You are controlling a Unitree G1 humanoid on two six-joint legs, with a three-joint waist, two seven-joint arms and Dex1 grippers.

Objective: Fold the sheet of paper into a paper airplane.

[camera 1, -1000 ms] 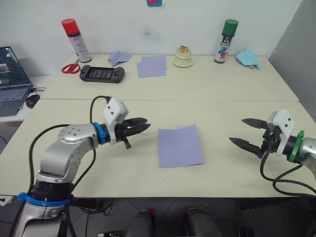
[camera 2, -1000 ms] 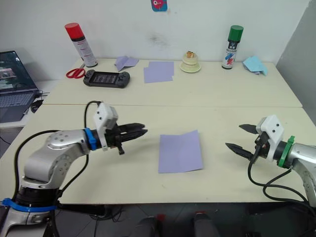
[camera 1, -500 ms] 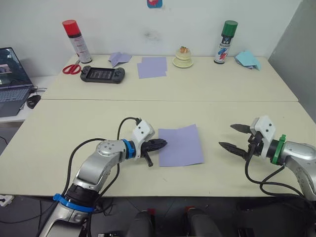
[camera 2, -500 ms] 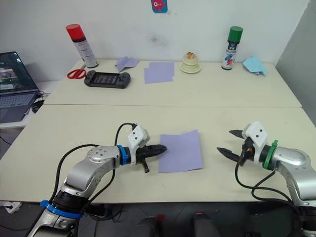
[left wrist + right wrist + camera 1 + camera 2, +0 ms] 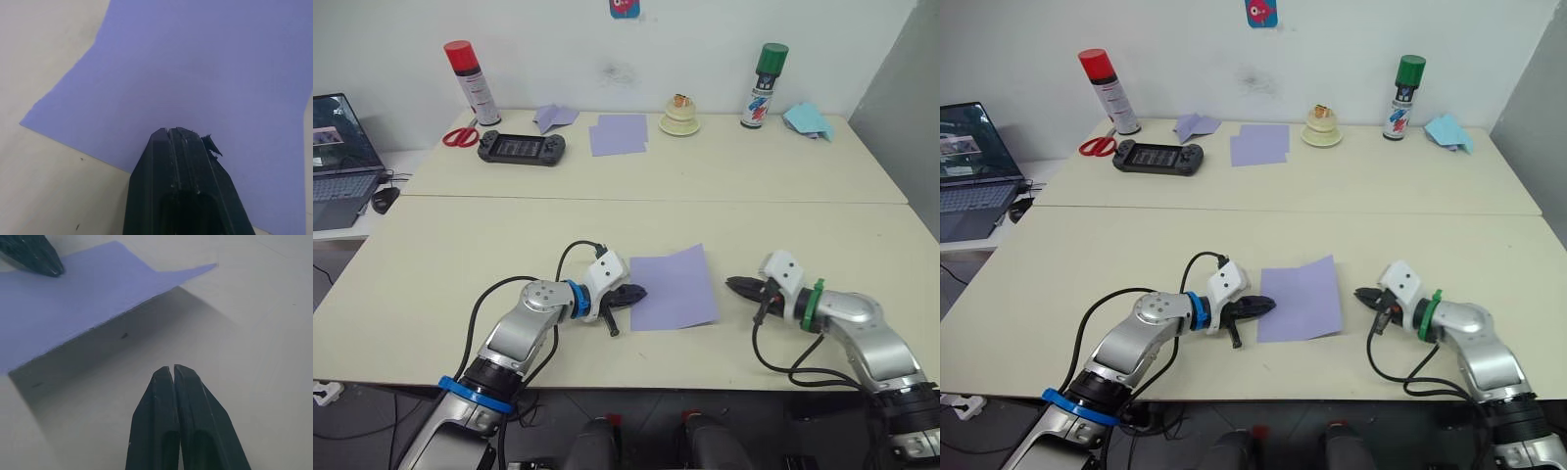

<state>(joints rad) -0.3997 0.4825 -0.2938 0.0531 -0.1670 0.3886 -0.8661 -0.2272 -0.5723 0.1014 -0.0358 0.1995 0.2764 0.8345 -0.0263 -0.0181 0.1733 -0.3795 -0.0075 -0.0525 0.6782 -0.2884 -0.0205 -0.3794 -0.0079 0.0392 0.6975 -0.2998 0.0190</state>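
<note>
The sheet of paper [image 5: 674, 288] is a lavender rectangle, not quite flat, lying mid-table near the front edge. My left gripper [image 5: 637, 292] is shut, and its tips rest on the sheet's left edge; the left wrist view has the same tips [image 5: 173, 131] over the lavender surface. My right gripper [image 5: 731, 285] is shut and empty, low over the table a short way right of the sheet, not touching it. In the right wrist view the sheet's near edge [image 5: 127, 313] stands slightly off the table and casts a shadow. The paper airplane is at the back of the table.
Along the back stand a red spray can [image 5: 465, 69], scissors [image 5: 460, 137], a game controller [image 5: 521, 148], a flat lavender folded plane [image 5: 553, 116], overlapping lavender sheets [image 5: 619, 134], a cream object [image 5: 680, 115], a green spray can [image 5: 762, 70] and light-blue folded paper [image 5: 806, 118]. A laptop [image 5: 337, 147] sits far left.
My left gripper swung right and down onto the sheet's left edge. My right gripper shut and moved left toward the sheet's right edge.
</note>
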